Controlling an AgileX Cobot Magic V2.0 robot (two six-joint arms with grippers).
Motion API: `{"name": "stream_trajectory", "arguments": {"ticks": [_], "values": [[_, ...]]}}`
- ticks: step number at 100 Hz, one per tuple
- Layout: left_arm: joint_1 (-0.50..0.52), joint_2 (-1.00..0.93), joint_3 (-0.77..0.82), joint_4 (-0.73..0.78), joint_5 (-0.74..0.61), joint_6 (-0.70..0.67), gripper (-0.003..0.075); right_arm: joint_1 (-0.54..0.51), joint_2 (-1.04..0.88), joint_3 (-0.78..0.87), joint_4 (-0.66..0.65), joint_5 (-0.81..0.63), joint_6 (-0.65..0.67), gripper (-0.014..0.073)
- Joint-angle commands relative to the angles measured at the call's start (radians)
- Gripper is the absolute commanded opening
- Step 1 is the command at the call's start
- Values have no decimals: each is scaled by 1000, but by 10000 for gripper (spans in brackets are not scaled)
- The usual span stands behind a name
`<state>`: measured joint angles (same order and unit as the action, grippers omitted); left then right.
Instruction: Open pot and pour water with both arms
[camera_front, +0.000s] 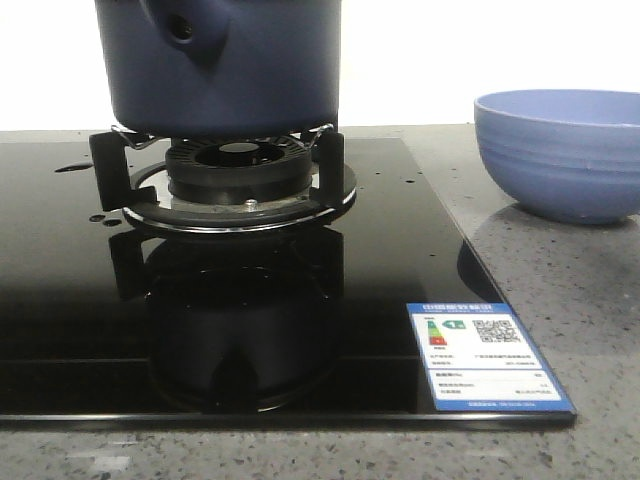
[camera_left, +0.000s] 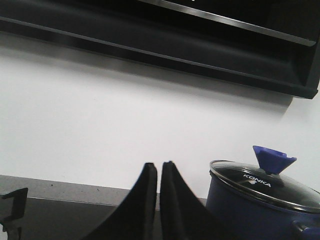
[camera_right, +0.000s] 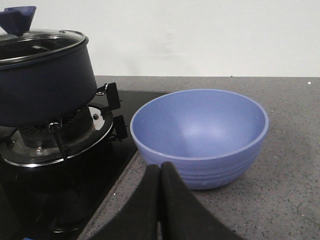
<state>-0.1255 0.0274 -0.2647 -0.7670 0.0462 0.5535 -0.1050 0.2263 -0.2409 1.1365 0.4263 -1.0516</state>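
Observation:
The dark navy pot (camera_front: 235, 70) sits on the gas burner (camera_front: 240, 185) of the black hob; its nub with a round hole (camera_front: 182, 30) faces the camera. A glass lid (camera_left: 270, 185) with a blue knob (camera_left: 272, 159) covers it, also seen in the right wrist view (camera_right: 40, 47). My left gripper (camera_left: 160, 167) is shut and empty, beside the pot and apart from it. My right gripper (camera_right: 160, 170) is shut and empty, just in front of the periwinkle bowl (camera_right: 200, 135). Neither gripper shows in the front view.
The bowl (camera_front: 560, 150) stands on the grey speckled counter (camera_front: 560, 290) to the right of the glossy hob (camera_front: 250, 320). An energy label (camera_front: 485, 355) sticks to the hob's front right corner. A dark range hood (camera_left: 160, 35) hangs above.

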Motion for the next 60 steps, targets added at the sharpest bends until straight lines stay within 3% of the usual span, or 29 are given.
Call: {"name": "stream_trajectory", "arguments": {"ticks": [1, 25, 34, 43, 60], "values": [[3, 12, -24, -9, -54, -9, -20, -3, 6, -27, 35, -39, -13, -63], [3, 12, -19, 1, -54, -9, -20, -3, 6, -27, 35, -39, -13, -63], [3, 12, -15, 222, -12, -61, -20, -3, 6, -27, 35, -39, -13, -63], [25, 12, 12, 455, 24, -258, -20, -3, 6, -27, 35, -39, -13, -63], [97, 5, 147, 556, -2, -389, -20, -3, 6, -27, 35, -39, -13, -63]]}}
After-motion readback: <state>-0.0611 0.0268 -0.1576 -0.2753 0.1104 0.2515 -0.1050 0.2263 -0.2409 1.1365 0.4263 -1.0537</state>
